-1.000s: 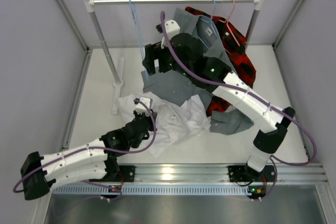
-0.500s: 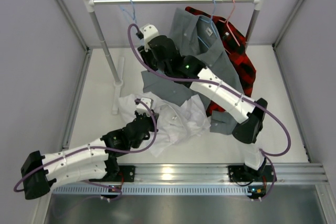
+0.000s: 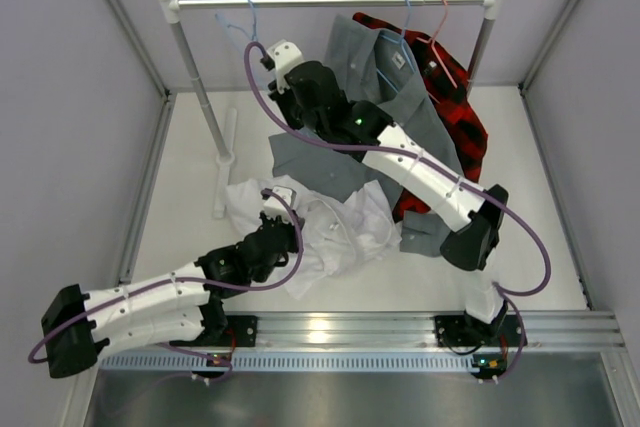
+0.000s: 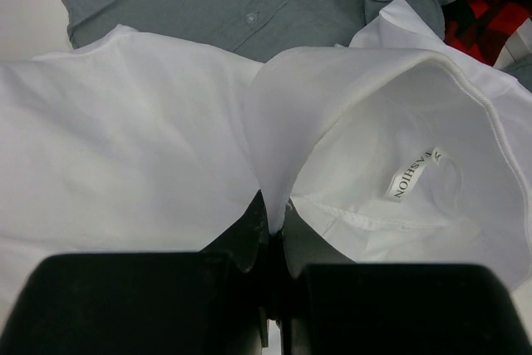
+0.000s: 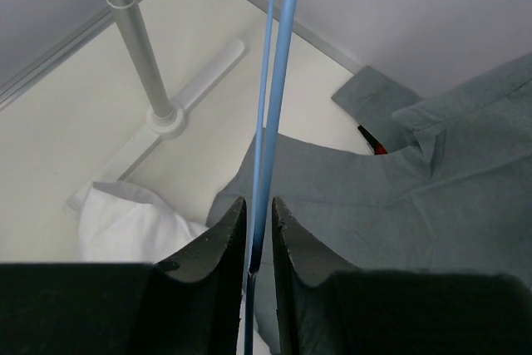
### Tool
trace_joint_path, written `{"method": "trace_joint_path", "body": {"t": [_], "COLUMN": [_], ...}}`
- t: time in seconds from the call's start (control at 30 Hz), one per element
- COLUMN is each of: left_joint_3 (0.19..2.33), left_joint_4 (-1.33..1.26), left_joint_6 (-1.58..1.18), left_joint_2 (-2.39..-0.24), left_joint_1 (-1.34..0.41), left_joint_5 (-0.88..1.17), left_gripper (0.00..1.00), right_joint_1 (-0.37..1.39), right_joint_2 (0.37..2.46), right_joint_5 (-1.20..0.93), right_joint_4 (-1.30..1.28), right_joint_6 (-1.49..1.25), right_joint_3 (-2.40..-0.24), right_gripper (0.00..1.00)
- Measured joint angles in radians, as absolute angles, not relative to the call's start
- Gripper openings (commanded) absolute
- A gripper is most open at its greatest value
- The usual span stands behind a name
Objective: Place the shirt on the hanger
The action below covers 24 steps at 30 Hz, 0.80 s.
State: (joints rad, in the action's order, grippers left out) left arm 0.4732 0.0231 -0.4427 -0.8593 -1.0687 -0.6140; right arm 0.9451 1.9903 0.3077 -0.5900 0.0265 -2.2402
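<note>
Left hand: closed, pinching a fold of the white shirt at the collar edge. Its fingertips are buried in cloth and the hand body is cut off at 6 o'clock. The collar stands open at 3 o'clock of the pinch. The neck label reads "FASHION"; anything before that is folded out of sight.

Top view: the shirt is a crumpled heap on the surface at 7 o'clock from centre. Its sleeves can't be made out. Its far edge meets the grey shirt; which lies on top, cannot tell.

Light-blue wire hanger: the right hand is nearly closed on its two wires. The wires run out of frame at 12 o'clock, so the hook is unseen in the wrist view. From above the hanger is at 11 o'clock by the hanging rail, thin and hard to trace. Whether it is hooked on, cannot tell. The right hand there is only partly hidden under its wrist camera.

The grey shirt is at 1 o'clock on a blue hanger, its hem spilling onto the surface and partly hidden by the right arm. The red-and-black plaid shirt is on a pink hanger, mostly covered.

Surface: white, matte. The rack post and foot are at 10 o'clock. There are grey walls on three sides and an aluminium base bar at 6 o'clock.
</note>
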Motion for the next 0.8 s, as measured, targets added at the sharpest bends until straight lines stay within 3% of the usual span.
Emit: {"method": "trace_joint_path", "body": {"t": [0.53, 0.8], "left_joint_3": [0.480, 0.501], "left_joint_4": [0.078, 0.122], "left_joint_6": [-0.443, -0.445], "left_joint_2": [-0.771, -0.704], "left_joint_1": [-1.069, -1.069], "left_joint_5": [-0.595, -0.588], "left_gripper": [0.00, 0.00], "right_joint_1": [0.933, 0.926], "right_joint_2": [1.991, 1.991], "right_joint_5": [0.277, 0.273], "right_joint_4": [-0.561, -0.519], "right_joint_6": [0.026, 0.023], "right_joint_3": [-2.238, -2.202], "right_gripper": [0.20, 0.14]}}
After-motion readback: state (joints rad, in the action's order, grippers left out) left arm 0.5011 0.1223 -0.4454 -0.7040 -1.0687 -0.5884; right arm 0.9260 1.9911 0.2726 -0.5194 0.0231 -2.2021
